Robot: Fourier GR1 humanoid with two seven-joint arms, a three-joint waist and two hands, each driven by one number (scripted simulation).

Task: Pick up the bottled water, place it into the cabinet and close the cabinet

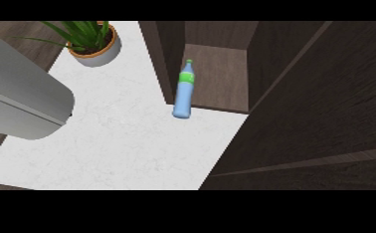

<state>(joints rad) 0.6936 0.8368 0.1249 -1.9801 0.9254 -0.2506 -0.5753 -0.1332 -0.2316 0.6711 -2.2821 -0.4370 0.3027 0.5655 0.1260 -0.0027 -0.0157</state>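
You had no hand in view, only a grey object left of the bottle, so its state couldn't be told. The bottle lay at the cabinet's open front, base on the counter, cap pointing inside.

The grey object runs off the left edge. The potted plant loses its leaf tips at the far edge. The cabinet is cut at the right and far edges.
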